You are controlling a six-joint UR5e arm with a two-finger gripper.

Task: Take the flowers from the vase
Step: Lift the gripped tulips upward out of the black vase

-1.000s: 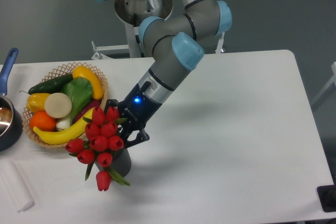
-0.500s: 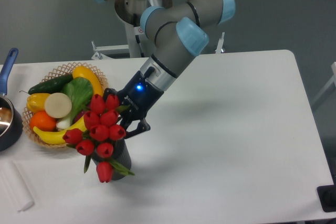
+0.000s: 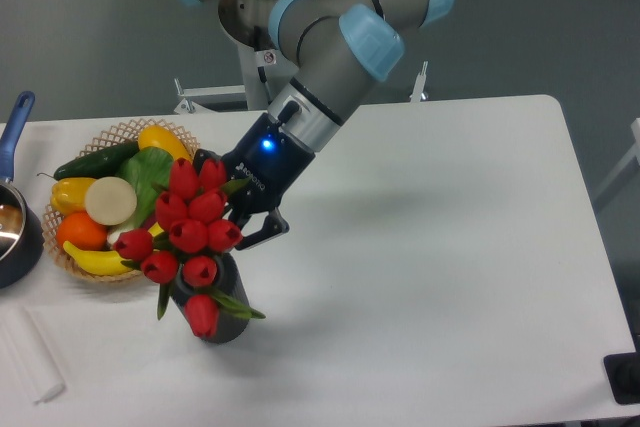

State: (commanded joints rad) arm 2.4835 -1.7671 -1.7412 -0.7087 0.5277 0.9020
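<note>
The white, matt, round-cornered rectangular worktop (image 3: 440, 247) carries all items. The grey, smooth-tubed robot arm with pale blue joint caps (image 3: 340, 42) reaches down and to the left from its metal pedestal; compared with the earlier frames, its elbow stands higher and its wrist, marked by a blue light, has risen. The round woven wicker basket (image 3: 125, 132) at the left edge holds glossy plastic produce: a yellow banana, an orange, a green cucumber, yellow peppers and a white disc-like piece. The bunch of red tulip buds with green stems and leaves (image 3: 185, 242), smooth and egg-shaped, has moved up and slightly left since a second ago and now overlaps the basket's right rim; one bud droops low in front of the vase. The black two-finger pincer (image 3: 245, 212) is buried in the bunch on its right side and appears clamped on the stems, though the contact itself is hidden by the buds. The small dark grey cylindrical vase (image 3: 228, 322) stands upright on the worktop beneath the bunch, mostly covered by it. The dark pot with a blue handle (image 3: 15, 222) sits cut off at the far left.
</note>
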